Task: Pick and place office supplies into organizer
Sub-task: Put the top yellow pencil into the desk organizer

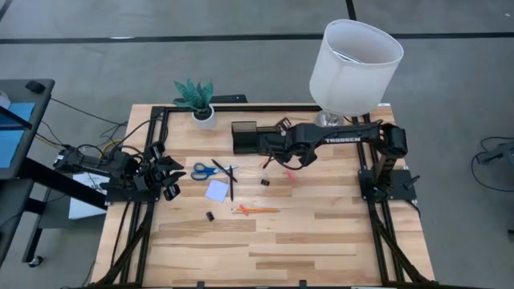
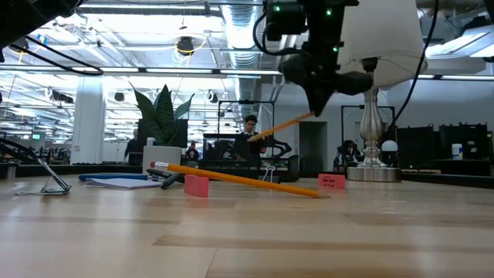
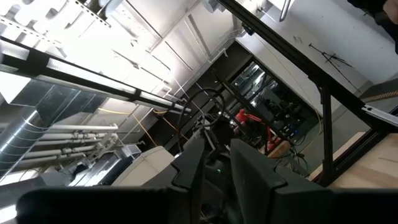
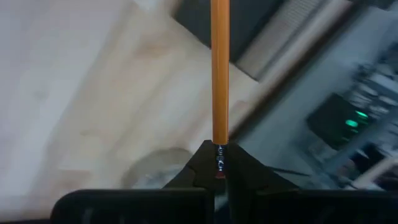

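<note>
The right tool (image 4: 216,163) is clenched on an orange pencil (image 4: 220,68), pinching it at the metal ferrule end so the shaft sticks straight out ahead of the fingers. In the low view that pencil (image 2: 282,126) hangs tilted in the air under the right tool (image 2: 318,100), clear of the desk. From above, the right tool (image 1: 283,152) sits just beside the organizer (image 1: 246,136), a black box near the far edge of the desk (image 1: 321,241), next to a white pot with a green plant (image 1: 198,100).

The left tool (image 1: 165,172) waits at the left edge of the desk, raised and pointing up at the ceiling; its fingers (image 3: 249,171) stand nearly together with only a slim gap, holding nothing.

Still lying on the desk: blue scissors (image 1: 207,170), a black pen (image 1: 231,183) touching them, a pale note pad (image 1: 217,190), a second orange pencil (image 1: 257,209), two small black clips (image 1: 264,182) (image 1: 210,216) and a pink piece (image 1: 290,175) under the right arm. In the low view the second pencil (image 2: 231,177) rests slanted over a pink block (image 2: 196,186).

A lamp (image 1: 356,60) stands at the far right corner. The near half of the desk is bare wood.
</note>
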Controlling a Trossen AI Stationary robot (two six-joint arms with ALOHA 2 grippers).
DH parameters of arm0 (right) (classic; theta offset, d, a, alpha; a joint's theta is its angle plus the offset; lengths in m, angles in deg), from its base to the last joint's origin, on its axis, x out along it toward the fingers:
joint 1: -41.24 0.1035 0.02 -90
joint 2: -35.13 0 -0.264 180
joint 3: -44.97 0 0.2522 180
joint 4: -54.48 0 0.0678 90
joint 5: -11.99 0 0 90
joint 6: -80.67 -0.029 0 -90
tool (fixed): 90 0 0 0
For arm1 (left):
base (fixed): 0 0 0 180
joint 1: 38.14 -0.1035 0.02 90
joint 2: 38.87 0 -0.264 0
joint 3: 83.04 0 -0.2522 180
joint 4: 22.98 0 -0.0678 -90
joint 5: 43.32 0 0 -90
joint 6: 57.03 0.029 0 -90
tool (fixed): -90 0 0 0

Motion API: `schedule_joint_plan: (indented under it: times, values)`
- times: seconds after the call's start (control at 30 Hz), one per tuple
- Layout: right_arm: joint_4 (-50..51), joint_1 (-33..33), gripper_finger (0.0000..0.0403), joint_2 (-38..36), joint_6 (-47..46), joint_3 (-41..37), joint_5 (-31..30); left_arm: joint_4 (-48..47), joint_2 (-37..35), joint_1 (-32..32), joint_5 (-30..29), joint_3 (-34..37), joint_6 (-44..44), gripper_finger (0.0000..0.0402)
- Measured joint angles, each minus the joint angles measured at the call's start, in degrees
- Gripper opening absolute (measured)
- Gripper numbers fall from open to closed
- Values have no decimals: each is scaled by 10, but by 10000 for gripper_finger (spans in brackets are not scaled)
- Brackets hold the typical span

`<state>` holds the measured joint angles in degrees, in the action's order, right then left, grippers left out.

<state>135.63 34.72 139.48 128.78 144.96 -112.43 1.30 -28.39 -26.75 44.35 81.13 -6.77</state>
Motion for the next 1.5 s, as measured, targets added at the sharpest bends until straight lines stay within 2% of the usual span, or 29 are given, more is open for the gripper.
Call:
schedule_joint_plan:
  times: [0.4,0.8,1.17,1.5]
  values:
    - [-47,-42,7,0,98,72,-122,0,0,0,0,0,0,71]
    - [-220,-108,7,0,263,79,-155,-1,0,0,0,0,-1,71]
    - [-349,-113,7,26,440,82,-250,-2,0,0,0,0,-1,71]
    - [-344,-103,7,86,470,120,-273,-8,0,0,-11,0,-1,71]
